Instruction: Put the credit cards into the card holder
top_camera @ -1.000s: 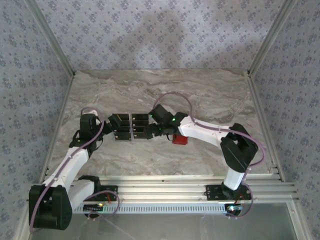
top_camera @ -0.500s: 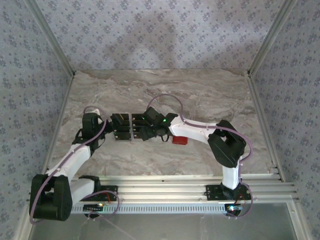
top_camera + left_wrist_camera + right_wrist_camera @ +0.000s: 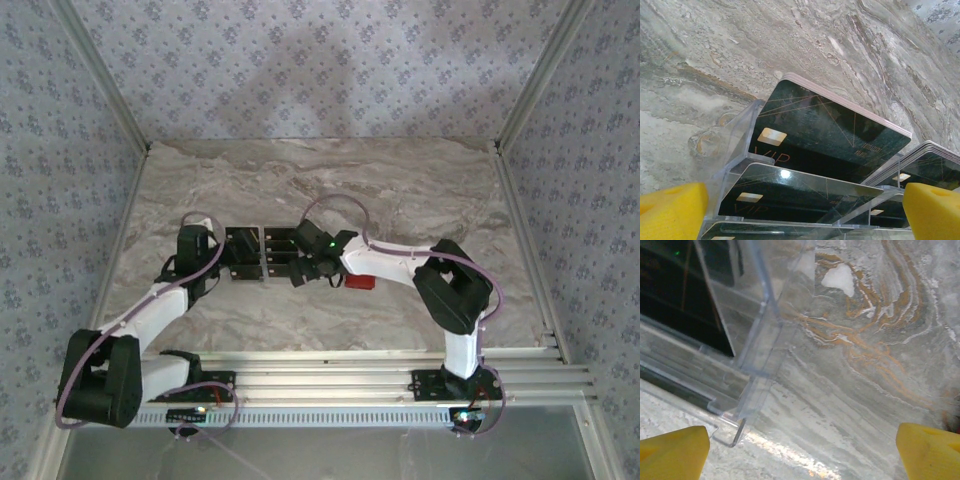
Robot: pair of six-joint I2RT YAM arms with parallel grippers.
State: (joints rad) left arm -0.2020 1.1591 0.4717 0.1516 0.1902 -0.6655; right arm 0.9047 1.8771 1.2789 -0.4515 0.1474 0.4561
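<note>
Looks like this is the move-the-stand step, with nothing carried over yet as far as I can see. The credit cards (image 3: 825,132) all sit tilted in tiers in a clear stand (image 3: 757,340) in the middle of the counter (image 3: 420,190). The card holder (image 3: 360,281) is a little red patch lying just beside the right forearm (image 3: 395,262), too small to tell if it's folded open. The left jaws are spread wide and empty, with the yellow pads (image 3: 671,210) either side of the nearest cards. The right jaws are spread and empty too, hanging by the stand's corner over bare marble. My guess for the next move is that both grippers have to take the stand from its two sides and shift it.
</note>
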